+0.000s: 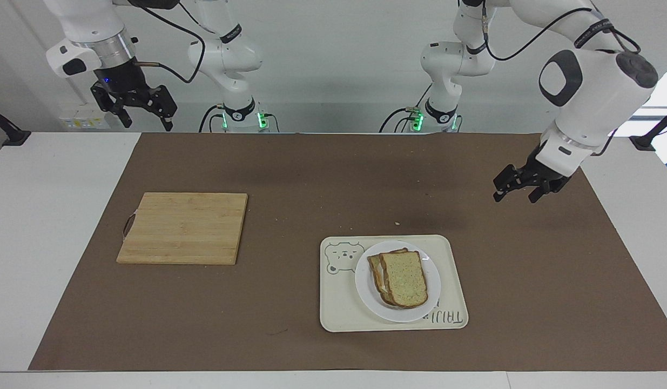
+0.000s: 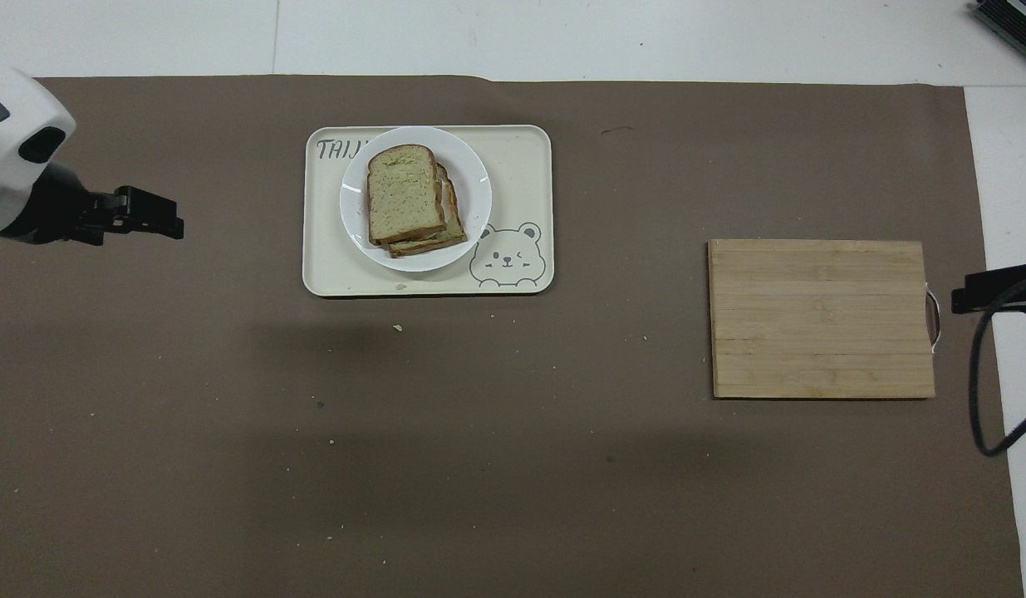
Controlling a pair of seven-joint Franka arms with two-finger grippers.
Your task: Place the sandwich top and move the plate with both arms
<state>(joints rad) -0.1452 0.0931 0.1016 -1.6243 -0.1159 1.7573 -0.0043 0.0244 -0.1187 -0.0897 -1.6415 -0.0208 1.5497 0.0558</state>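
The sandwich top [image 1: 404, 278] [image 2: 405, 195], a pale speckled slice with brown crust, lies uppermost on a stack of slices on the round white plate [image 1: 432, 273] [image 2: 473, 176]. Nothing touches the plate or the stack. My left gripper [image 1: 514, 198] [image 2: 168, 223] hangs open and empty over the bare brown mat, toward the left arm's end, well apart from the plate. My right gripper [image 1: 148, 125] [image 2: 965, 291] is open and empty, high above the mat's corner at the right arm's end, where that arm waits.
The plate rests on a cream tray with a bear drawing [image 1: 338, 308] [image 2: 521, 166]. A wooden cutting board [image 1: 184, 227] [image 2: 820, 320] lies bare toward the right arm's end. A brown mat [image 1: 311, 178] with a few crumbs covers the table's middle.
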